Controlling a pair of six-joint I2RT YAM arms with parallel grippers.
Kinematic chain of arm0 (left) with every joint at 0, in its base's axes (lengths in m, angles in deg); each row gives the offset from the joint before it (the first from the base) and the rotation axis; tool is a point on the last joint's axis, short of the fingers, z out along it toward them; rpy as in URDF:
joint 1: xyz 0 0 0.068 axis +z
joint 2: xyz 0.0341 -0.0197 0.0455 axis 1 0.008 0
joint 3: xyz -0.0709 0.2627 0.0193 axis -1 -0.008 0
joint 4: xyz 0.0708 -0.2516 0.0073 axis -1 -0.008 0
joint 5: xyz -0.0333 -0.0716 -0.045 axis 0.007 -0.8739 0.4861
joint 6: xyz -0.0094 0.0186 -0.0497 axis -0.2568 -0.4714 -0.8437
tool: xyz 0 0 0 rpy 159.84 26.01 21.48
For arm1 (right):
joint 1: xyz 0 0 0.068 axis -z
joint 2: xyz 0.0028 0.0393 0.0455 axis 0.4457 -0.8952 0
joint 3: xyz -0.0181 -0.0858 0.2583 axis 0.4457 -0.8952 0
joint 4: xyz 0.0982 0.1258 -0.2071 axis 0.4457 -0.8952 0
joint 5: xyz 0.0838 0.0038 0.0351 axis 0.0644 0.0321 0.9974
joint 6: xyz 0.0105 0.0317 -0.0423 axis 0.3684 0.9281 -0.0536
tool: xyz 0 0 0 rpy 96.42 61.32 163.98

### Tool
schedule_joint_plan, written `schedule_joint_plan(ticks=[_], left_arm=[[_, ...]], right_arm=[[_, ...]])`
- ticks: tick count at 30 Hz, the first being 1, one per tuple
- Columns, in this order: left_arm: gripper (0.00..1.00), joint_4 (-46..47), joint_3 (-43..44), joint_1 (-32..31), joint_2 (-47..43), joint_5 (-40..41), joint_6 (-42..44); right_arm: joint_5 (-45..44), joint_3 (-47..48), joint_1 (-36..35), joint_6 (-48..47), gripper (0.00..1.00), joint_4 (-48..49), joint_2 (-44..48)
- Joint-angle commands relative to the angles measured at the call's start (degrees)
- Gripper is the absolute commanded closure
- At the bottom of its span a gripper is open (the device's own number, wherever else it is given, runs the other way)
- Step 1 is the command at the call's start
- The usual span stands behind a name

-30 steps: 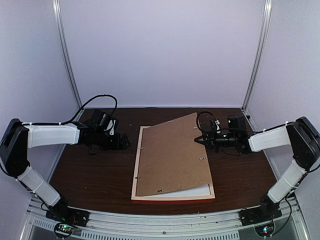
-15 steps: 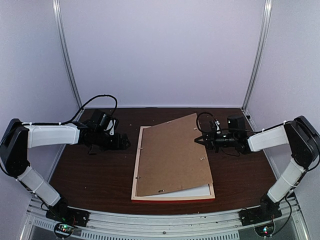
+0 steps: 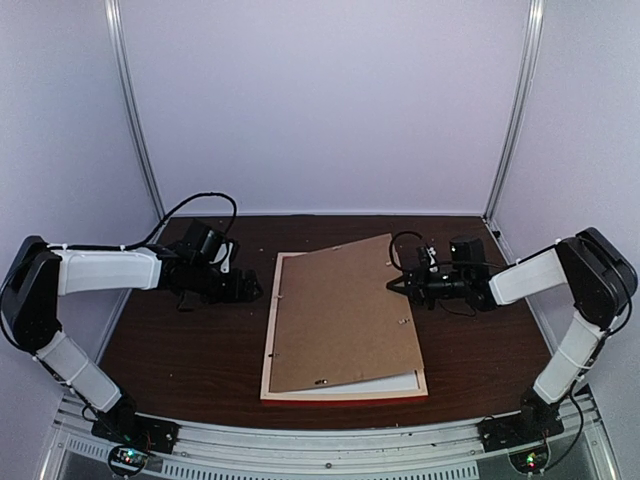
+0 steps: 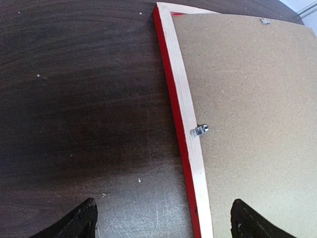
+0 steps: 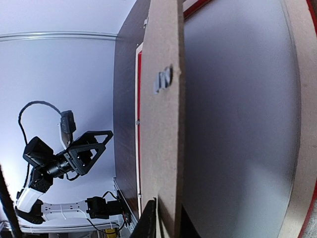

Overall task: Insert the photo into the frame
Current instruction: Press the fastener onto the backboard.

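currently, top view: table dark wood. frame lies at its centre, face down, pale back up, red outer edge showing along the 6 o'clock rail. long axis runs 12 to 6, nearly square to the table.

backing board lies on the frame, skewed, far corner swung toward 1 o'clock. its 3 o'clock edge is lifted off the frame, per the right wrist view.

white sheet peeks out at the 5 o'clock corner; mat or print, cannot tell. photo itself not seen, so its place and heading are unknown.

left gripper hovers at the frame's 9 o'clock rail, fingers spread wide, holding nothing, beside a turn clip.

right gripper sits at 2 o'clock, jaws narrow, pinching the board's raised edge.

judgement: frame is light, stiff and thin-railed; best taken mid-rail, not at a corner joint. photo would be thin and floppy and crease easily; take it by its margin and slide it flat.
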Motion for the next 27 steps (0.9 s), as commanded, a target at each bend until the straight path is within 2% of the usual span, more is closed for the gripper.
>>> schedule_joint_plan(ticks=[1,14,27], left_arm=[[0.06,2.24,-0.74,0.4,1.26,-1.92,-0.57],[0.05,2.23,1.88,0.24,4.86,-5.19,2.33],[0.02,-0.69,12.06,-1.21,13.49,-8.59,13.68]], right_arm=[[-1.45,0.24,-0.65,-1.73,0.84,0.38,-0.84],[-3.51,3.5,-1.52,-7.26,0.65,-8.15,-2.0],[-4.63,5.98,-1.62,-10.8,0.56,-14.51,-2.11]])
